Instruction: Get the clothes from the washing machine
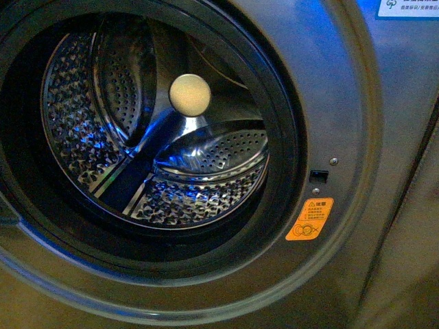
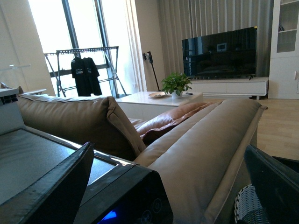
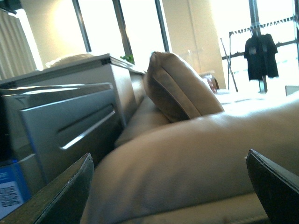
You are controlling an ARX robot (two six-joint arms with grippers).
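Your right gripper [image 3: 170, 186] shows only as two dark fingertips [image 3: 70, 189] set wide apart, nothing between them. Beyond the gap lies a tan leather sofa back [image 3: 196, 158] with a cushion [image 3: 180, 91] standing on it. Beside the sofa you see the washing machine [image 3: 70, 121], its grey drawer panel with a long handle groove. A dark shirt [image 3: 260, 56] hangs on a rack by the bright windows.

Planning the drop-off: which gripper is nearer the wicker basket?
Left. The left gripper hangs open right beside the wicker basket; the right gripper faces the sofa, with no basket in its view.
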